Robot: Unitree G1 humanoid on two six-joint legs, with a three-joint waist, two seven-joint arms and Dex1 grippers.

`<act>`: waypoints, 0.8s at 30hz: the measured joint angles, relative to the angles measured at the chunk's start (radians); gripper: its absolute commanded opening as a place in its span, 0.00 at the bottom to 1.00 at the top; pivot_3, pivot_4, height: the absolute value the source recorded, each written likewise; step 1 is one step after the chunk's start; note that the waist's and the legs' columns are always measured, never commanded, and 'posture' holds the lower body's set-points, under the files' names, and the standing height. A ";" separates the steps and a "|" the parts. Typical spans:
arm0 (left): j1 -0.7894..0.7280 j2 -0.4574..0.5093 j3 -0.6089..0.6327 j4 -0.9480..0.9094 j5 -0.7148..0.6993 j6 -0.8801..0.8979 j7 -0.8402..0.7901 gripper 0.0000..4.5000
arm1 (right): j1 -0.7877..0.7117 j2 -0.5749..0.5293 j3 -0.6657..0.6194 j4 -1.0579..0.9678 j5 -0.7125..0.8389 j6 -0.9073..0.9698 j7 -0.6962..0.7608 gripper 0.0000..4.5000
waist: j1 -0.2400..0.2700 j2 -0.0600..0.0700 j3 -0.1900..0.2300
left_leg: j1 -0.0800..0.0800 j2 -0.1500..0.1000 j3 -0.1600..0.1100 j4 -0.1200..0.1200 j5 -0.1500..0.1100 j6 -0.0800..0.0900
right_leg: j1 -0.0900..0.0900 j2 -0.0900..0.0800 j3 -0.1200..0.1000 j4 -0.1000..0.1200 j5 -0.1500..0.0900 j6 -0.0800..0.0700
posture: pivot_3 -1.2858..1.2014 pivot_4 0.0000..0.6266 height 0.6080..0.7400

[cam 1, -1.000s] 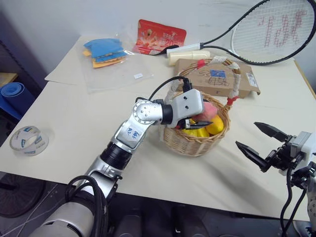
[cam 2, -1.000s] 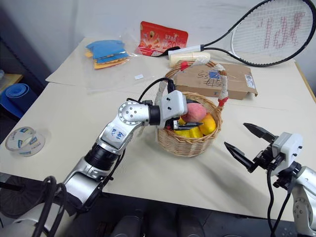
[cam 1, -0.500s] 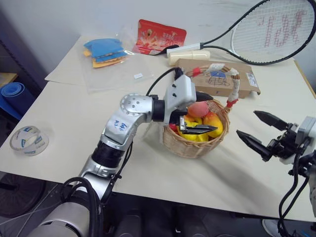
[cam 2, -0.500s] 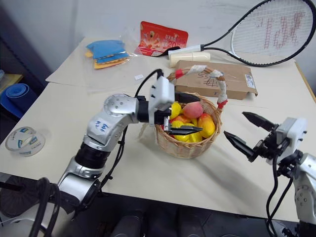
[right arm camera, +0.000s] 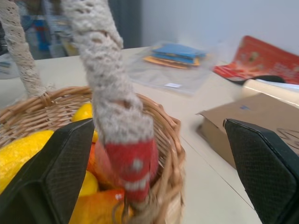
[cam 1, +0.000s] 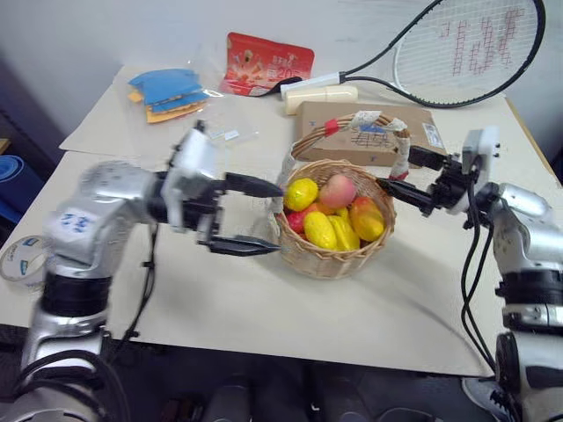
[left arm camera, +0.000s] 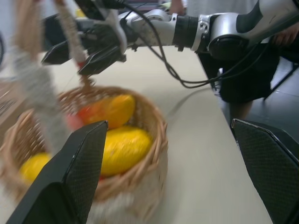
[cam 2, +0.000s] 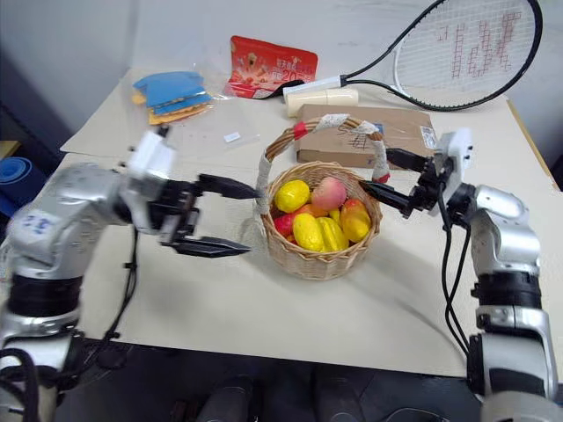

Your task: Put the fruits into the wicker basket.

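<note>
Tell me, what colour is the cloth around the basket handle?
White, with red bits near the ends of the handle; the right wrist view shows it best.

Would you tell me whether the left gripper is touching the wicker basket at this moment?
Apart. In the right eye view the open left gripper sits beside the wicker basket, with bare table between its fingertips and the woven wall.
</note>
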 measured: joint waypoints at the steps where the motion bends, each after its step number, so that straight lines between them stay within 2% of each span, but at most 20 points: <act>1: 0.034 0.026 0.031 -0.003 -0.008 0.004 -0.001 0.99 | -0.024 0.000 0.015 0.030 -0.011 -0.001 0.040 1.00 | 0.000 0.000 0.000 | 0.000 0.000 0.000 0.000 0.000 0.000 | 0.000 0.000 0.000 0.000 0.000 0.000 | 0.52 0.24 1.00; 4: 0.144 0.077 0.120 -0.027 -0.032 0.023 0.016 1.00 | -0.077 0.003 0.055 0.095 -0.041 -0.002 0.143 0.87 | 0.008 0.000 0.000 | -0.002 0.000 -0.001 0.001 -0.001 0.001 | 0.001 -0.002 -0.001 0.000 0.000 0.000 | 0.52 0.24 1.00; 9: 0.288 0.086 0.185 -0.058 -0.046 0.029 0.059 1.00 | -0.090 -0.005 0.081 0.116 -0.085 -0.018 0.233 0.49 | 0.012 0.000 0.000 | -0.002 -0.001 -0.002 0.001 -0.001 0.002 | 0.001 -0.003 -0.003 -0.002 0.000 0.000 | 0.52 0.24 1.00; 15: 0.304 0.068 0.185 -0.114 -0.073 0.027 0.108 1.00 | -0.013 -0.052 0.036 0.023 -0.067 0.020 0.229 0.03 | 0.012 0.001 0.000 | -0.002 -0.001 -0.002 0.000 -0.001 0.001 | 0.001 -0.003 -0.004 -0.002 0.000 0.000 | 0.52 0.24 1.00; 19: 0.272 0.037 0.129 -0.100 -0.066 0.004 0.118 1.00 | 0.183 -0.129 -0.065 -0.223 0.012 0.120 0.191 0.01 | 0.020 0.001 0.001 | -0.003 -0.001 -0.003 0.000 -0.001 0.001 | 0.001 -0.003 -0.004 -0.002 0.000 0.000 | 0.52 0.24 1.00; 24: 0.173 -0.030 0.031 0.002 -0.022 -0.057 0.118 1.00 | 0.452 -0.159 -0.322 -0.506 0.110 0.230 -0.011 0.01 | 0.036 0.001 0.001 | -0.002 -0.001 -0.002 0.001 -0.001 0.001 | 0.001 -0.002 -0.003 -0.003 0.000 0.000 | 0.52 0.24 1.00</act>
